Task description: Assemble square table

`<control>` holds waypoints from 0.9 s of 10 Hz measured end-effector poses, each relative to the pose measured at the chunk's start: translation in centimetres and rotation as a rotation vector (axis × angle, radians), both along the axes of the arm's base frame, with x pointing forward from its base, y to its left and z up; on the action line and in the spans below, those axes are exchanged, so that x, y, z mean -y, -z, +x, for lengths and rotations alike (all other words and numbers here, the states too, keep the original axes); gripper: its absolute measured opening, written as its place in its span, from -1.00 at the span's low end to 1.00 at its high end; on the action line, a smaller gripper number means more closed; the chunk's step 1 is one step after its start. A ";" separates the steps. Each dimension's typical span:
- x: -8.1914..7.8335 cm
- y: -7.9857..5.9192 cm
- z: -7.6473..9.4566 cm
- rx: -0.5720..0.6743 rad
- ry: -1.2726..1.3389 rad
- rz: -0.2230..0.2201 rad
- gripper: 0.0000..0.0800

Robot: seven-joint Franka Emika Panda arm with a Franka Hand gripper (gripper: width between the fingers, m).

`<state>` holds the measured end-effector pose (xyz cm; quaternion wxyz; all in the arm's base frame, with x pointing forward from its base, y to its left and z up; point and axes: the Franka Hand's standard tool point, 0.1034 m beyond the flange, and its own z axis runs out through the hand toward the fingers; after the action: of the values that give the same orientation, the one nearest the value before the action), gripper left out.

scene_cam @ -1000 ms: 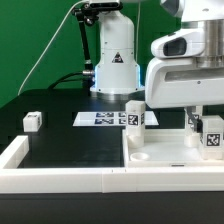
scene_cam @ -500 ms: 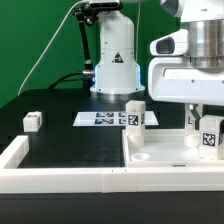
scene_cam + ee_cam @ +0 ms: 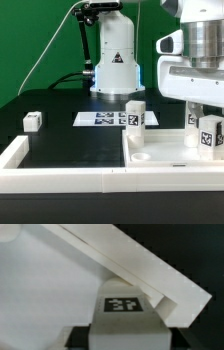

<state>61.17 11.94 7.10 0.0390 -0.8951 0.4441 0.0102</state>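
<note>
- Black bench (image 3: 60, 140) under a green backdrop (image 3: 150, 30), with the white robot base (image 3: 115, 62) at the back, in the middle of the exterior view.
- The marker board (image 3: 103, 118) lies flat on the bench just in front of that base.
- A low white border wall (image 3: 60, 176) runs along the near edge and turns up the exterior view's left.
- The square slab (image 3: 165, 152) lies flat on the exterior view's right, its near side against the wall, raised edges up, and a round socket shows near its near corner.
- One upright leg (image 3: 135, 114) stands at the slab's far corner on the exterior view's left, tags facing the camera.
- A second leg (image 3: 211, 133) stands upright at the slab's far side on the exterior view's right, directly below the arm's white hand.
- The pincer (image 3: 204, 112) hangs around the top of a third upright leg, at the slab's near side on the right; I cannot tell whether its jaws press on the leg or stand clear of it.
- In the wrist view the tagged leg (image 3: 124, 308) sits against the slab's raised edge (image 3: 130, 259), and the slab's flat face (image 3: 50, 286) fills the left.
- A fourth leg (image 3: 32, 121) lies loose on the bench at the exterior view's left, well apart from the slab.
</note>
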 end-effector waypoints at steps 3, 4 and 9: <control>-0.5 0.0 -0.1 0.014 -0.188 -0.004 0.60; -0.6 0.0 -0.1 0.025 -0.310 -0.007 0.60; -1.1 0.1 -0.2 0.063 -0.888 -0.020 0.62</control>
<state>60.93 13.00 7.02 0.0358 -0.9992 0.0153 -0.0057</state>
